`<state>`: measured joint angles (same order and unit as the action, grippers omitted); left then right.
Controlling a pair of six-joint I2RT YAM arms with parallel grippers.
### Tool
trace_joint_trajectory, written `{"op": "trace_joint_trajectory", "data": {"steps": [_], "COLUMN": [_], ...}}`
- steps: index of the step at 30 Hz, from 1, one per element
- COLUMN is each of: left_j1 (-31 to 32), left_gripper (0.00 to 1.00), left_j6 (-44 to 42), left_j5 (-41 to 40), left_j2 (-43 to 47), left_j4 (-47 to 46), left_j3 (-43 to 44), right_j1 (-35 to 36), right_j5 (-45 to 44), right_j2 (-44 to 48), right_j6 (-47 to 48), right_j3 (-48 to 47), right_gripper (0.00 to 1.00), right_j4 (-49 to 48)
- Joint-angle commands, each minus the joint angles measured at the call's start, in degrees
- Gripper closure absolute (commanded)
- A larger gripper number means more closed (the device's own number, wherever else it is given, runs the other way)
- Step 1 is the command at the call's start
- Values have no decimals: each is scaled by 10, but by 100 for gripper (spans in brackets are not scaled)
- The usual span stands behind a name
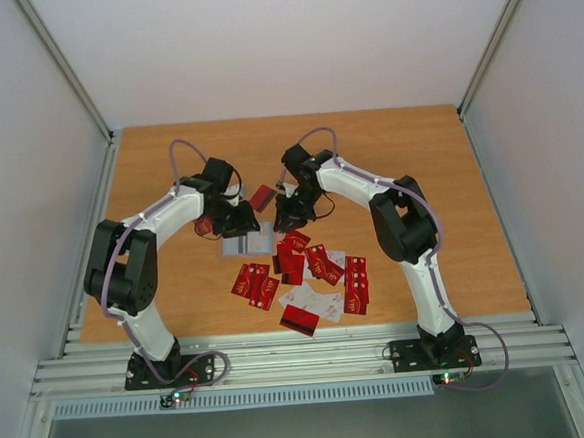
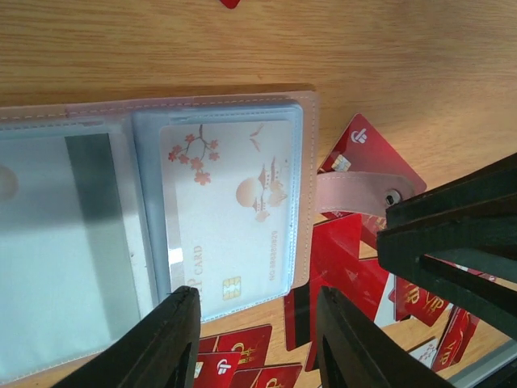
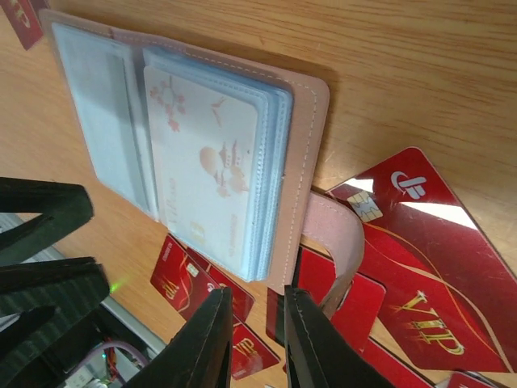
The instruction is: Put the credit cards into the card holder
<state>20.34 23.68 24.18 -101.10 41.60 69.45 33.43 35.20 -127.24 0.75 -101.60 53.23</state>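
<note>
Nearest to you, the credit cards [image 1: 320,265] lie scattered on the wooden surface [image 1: 418,150], between the two arm bases and a little to the right. Most show the red face and a few show the pale face, and several overlap each other.

Just beyond this pile, the card holder [image 1: 246,245] lies open and flat on the surface. Its near right corner touches or covers the far edge of the pile. In the wrist views you see clear plastic sleeves [image 2: 65,242] inside it, and one white card [image 2: 230,210] with a flower drawing sits in the top sleeve of the right half. The closing strap [image 2: 355,194] sticks out from the right edge of the holder and rests on red cards.

Your left tool [image 2: 258,339] hangs over the far edge of the holder. Its fingers are partly open, with nothing between them. The fingertips do not touch the holder.

Your right tool [image 3: 254,339] hangs near the strap side of the holder, above the red cards. Its fingers stand only a little apart and they pinch nothing. The two tools are close to each other, one on each side of the holder.

Farther away, beyond both tools, one single red card [image 1: 262,197] lies alone on the surface, apart from the pile and the holder.
</note>
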Motion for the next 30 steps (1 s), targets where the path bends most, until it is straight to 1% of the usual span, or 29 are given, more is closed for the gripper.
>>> {"op": "trace_joint_trajectory", "data": {"steps": [1, 3, 5, 7, 11, 15, 21, 30], "left_j1": [1, -1, -3, -5, -7, -7, -7, -7], "left_gripper": [60, 64, 71, 76, 89, 96, 100, 100], "left_j6": [-18, -23, -34, -44, -60, -70, -87, -99], "left_j5": [-4, -13, -20, -23, -22, -20, -44, -35], "left_j2": [-11, -13, -17, -25, -44, -63, -79, -101], "left_j4": [3, 8, 11, 15, 16, 16, 33, 32], "left_j3": [18, 22, 25, 28, 31, 34, 45, 49], "right_j1": [-3, -2, -2, -2, -2, -2, -2, 1], "right_j5": [44, 71, 93, 108, 119, 113, 86, 74], "right_j2": [19, 20, 18, 10, -6, -24, -48, -63], "right_j6": [-34, -55, -81, -102, -123, -126, -109, -100], "right_j3": [9, 16, 26, 29, 21, 5, -7, -7], "right_gripper": [80, 79, 79, 79, 78, 78, 77, 77], "right_j4": [-39, -69, -100, -120, -135, -125, -88, -74]}}
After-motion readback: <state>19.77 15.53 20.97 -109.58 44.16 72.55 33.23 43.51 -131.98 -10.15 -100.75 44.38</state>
